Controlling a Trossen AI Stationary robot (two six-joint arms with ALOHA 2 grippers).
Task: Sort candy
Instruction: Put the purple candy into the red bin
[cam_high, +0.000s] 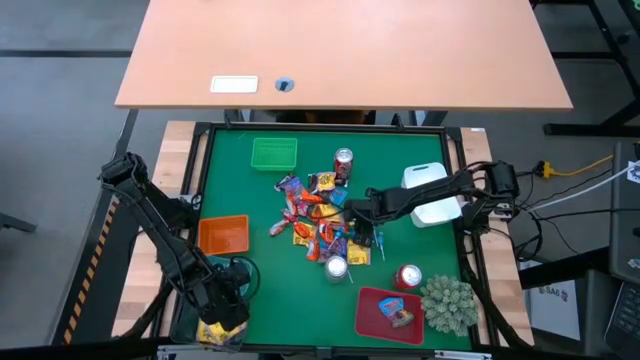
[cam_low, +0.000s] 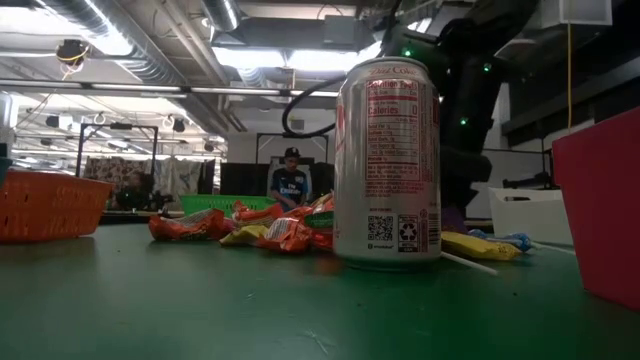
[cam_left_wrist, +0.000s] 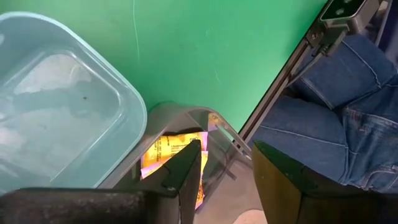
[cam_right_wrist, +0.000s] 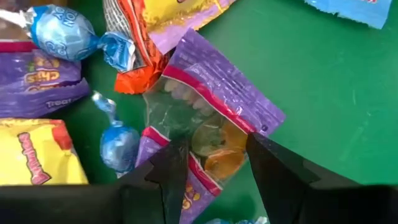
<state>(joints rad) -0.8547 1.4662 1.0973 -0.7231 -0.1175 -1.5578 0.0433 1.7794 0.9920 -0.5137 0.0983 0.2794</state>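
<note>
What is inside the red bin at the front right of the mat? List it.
The red bin holds a blue wrapped candy and a darker packet beside it. Anything lying beneath those two is covered, and the low view shows only the bin's outer wall.

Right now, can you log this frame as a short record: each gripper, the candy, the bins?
left gripper: open, over a clear tub at the table's near-left corner; yellow packet inside the tub
right gripper: open, over a purple packet in the pile
candy pile: mid-table, mixed wrappers
red bin: holds a few pieces
orange bin: looks empty
green bin: looks bare
</note>
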